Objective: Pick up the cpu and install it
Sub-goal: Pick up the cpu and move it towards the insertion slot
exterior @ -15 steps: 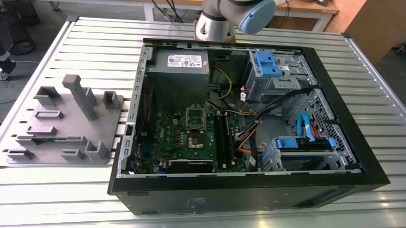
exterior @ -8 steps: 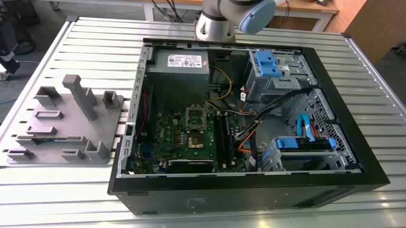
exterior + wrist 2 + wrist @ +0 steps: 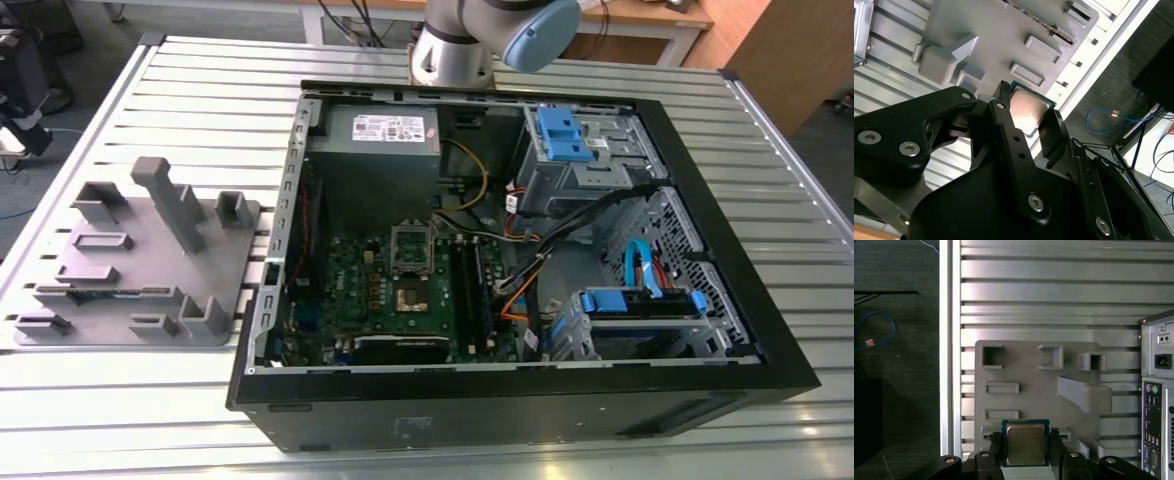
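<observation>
Presently, the gripper (image 3: 1025, 452) pinches the cpu (image 3: 1025, 443) by two opposite edges, clear of the table, as seen in the first wrist view. Beyond it, the grey fixture plate (image 3: 1029, 371) lies by the table (image 3: 200, 90) edge on the exterior view's left. The open computer case (image 3: 727, 210) lies beside the plate.

One cpu (image 3: 1025, 444), one grey fixture tray (image 3: 147, 268), one open computer case (image 3: 534, 400).

Bright, even light; glare whitens the cpu (image 3: 1026, 112) and the table (image 3: 1114, 15).
</observation>
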Robot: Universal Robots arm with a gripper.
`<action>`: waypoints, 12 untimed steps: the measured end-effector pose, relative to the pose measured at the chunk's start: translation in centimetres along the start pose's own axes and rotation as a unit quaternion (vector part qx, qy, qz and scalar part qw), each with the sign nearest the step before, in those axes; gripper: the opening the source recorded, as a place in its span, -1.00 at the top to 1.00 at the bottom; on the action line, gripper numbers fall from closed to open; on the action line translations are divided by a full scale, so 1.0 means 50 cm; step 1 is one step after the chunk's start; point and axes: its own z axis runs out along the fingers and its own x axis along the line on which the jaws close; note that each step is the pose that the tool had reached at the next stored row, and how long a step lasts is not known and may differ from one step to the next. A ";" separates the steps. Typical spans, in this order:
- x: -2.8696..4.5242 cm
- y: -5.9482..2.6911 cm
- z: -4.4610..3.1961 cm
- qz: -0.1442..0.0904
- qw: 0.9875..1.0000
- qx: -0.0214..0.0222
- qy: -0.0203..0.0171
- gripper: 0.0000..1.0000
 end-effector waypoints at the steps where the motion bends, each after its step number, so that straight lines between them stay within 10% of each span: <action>1: -0.002 0.000 0.000 0.000 1.000 0.000 0.000 0.06; 12: -0.032 0.001 0.001 0.000 1.000 0.000 0.000 0.06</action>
